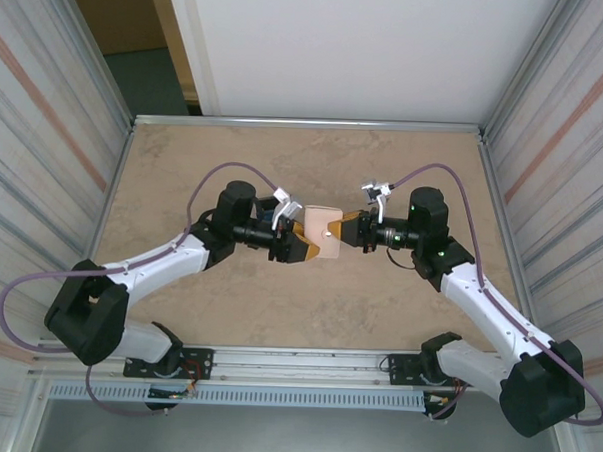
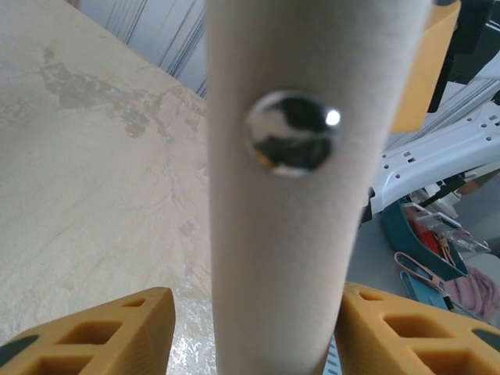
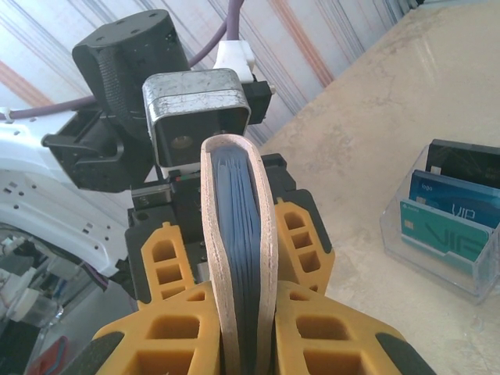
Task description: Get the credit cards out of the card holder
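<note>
Clamping the wallet at the bottom of the frame, the right gripper holds it on edge, clear of the table, probably so its slots can be reached. Beyond, the left gripper straddles it, fingers apart, not pinching. Whether anything is inside, I cannot tell. At the frame's right, a clear stand holds teal, blue and black cards.

Right hand clamped on beige card holder, credit cards in clear stand beside
</note>
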You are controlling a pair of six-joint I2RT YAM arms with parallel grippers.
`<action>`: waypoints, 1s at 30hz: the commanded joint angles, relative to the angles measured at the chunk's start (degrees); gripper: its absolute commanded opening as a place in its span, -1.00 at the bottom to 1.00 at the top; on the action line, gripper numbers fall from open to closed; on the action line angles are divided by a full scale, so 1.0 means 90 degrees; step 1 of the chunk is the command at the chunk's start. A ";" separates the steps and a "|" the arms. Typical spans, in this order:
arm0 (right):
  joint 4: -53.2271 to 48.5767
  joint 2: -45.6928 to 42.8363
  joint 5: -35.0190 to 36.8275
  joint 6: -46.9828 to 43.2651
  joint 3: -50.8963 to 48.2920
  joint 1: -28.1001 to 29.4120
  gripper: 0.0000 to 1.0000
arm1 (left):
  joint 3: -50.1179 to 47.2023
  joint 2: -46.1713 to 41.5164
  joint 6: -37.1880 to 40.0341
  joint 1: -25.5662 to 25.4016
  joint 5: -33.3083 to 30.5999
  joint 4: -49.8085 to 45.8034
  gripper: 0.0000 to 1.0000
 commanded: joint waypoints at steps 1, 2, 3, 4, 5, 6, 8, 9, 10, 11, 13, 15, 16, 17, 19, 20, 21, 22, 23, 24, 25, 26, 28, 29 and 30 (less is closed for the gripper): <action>0.0202 -0.0016 -0.0164 0.0099 0.0123 0.0029 -0.76 | 0.0202 -0.0032 0.0067 -0.0013 0.0130 0.0091 -0.08; 0.0189 -0.0027 -0.0155 0.0087 0.0116 0.0027 -0.75 | 0.0215 -0.0043 0.0071 -0.0013 0.0102 0.0093 -0.16; 0.0180 -0.0042 -0.0130 0.0077 0.0099 0.0031 -0.74 | 0.0223 -0.0043 0.0082 -0.0014 0.0099 0.0079 -0.25; 0.0170 -0.0044 -0.0106 0.0073 0.0082 0.0028 -0.72 | 0.0241 -0.0045 0.0082 -0.0013 0.0086 0.0074 -0.31; 0.0158 -0.0056 -0.0086 0.0058 0.0065 0.0028 -0.72 | 0.0251 -0.0050 0.0068 -0.0012 0.0076 0.0050 -0.37; 0.0140 -0.0078 -0.0053 0.0052 0.0049 0.0030 -0.70 | 0.0262 -0.0062 0.0073 -0.0013 0.0053 0.0027 -0.43; 0.0090 -0.0099 0.0013 0.0023 0.0040 0.0030 -0.66 | 0.0242 -0.0093 0.0071 -0.0009 0.0013 0.0030 -0.56; 0.0067 -0.0111 0.0053 0.0018 0.0030 0.0029 -0.61 | 0.0234 -0.0116 0.0068 -0.0011 -0.0027 0.0035 -0.63; 0.0035 -0.0117 0.0094 0.0001 0.0030 0.0028 -0.55 | 0.0233 -0.0129 0.0071 -0.0004 -0.0067 0.0035 -0.68; -0.0001 -0.0130 0.0147 -0.0010 0.0038 0.0027 -0.46 | 0.0223 -0.0150 0.0074 -0.0008 -0.0122 0.0016 -0.75; -0.0098 -0.0132 0.0299 -0.0045 0.0047 0.0024 -0.22 | 0.0227 -0.0192 0.0077 -0.0003 -0.0329 -0.0057 -0.87; -0.0306 -0.0159 0.0603 -0.0092 0.0120 0.0036 -0.03 | 0.0186 -0.0257 0.0096 0.0007 -0.0596 -0.0137 -0.93; -0.0460 -0.0188 0.0862 -0.0108 0.0174 0.0037 -0.02 | 0.0161 -0.0297 0.0101 0.0015 -0.0751 -0.0172 -0.96; -0.0660 -0.0223 0.1258 -0.0110 0.0235 0.0037 0.01 | 0.0131 -0.0332 0.0106 0.0026 -0.0955 -0.0241 -0.99; -0.0952 -0.0286 0.1974 -0.0033 0.0311 0.0047 0.01 | 0.0140 -0.0410 0.0145 0.0043 -0.1385 -0.0470 -1.00; -0.1083 -0.0286 0.2330 0.0058 0.0349 0.0056 0.02 | 0.0176 -0.0443 0.0200 0.0041 -0.1676 -0.0659 -1.00; -0.1177 -0.0291 0.2584 0.0130 0.0363 0.0062 0.02 | 0.0202 -0.0455 0.0228 0.0046 -0.1888 -0.0804 -1.00; -0.1290 -0.0284 0.2818 0.0190 0.0391 0.0092 0.01 | 0.0237 -0.0465 0.0252 0.0040 -0.2129 -0.0937 -1.00; -0.1396 -0.0453 0.3094 0.0227 0.0420 0.0131 0.01 | 0.0267 -0.0460 0.0279 0.0037 -0.2336 -0.1046 -1.00; -0.1522 -0.0484 0.3349 0.0255 0.0452 0.0200 0.00 | 0.0292 -0.0456 0.0291 0.0036 -0.2491 -0.1104 -1.00; -0.1667 -0.0501 0.3674 0.0262 0.0502 0.0308 -0.02 | 0.0314 -0.0432 0.0312 0.0012 -0.2680 -0.1177 -1.00; -0.1815 -0.0500 0.3970 0.0267 0.0544 0.0449 -0.05 | 0.0342 -0.0413 0.0329 -0.0019 -0.2872 -0.1229 -1.00; -0.2068 -0.0483 0.4665 0.0266 0.0677 0.0806 -0.10 | 0.0378 -0.0369 0.0331 -0.0052 -0.3044 -0.1231 -1.00; -0.2181 -0.0450 0.5013 0.0267 0.0747 0.1000 -0.14 | 0.0396 -0.0338 0.0313 -0.0054 -0.3061 -0.1204 -1.00; -0.2245 -0.0416 0.5246 0.0265 0.0810 0.1142 -0.14 | 0.0416 -0.0315 0.0294 -0.0052 -0.3064 -0.1168 -1.00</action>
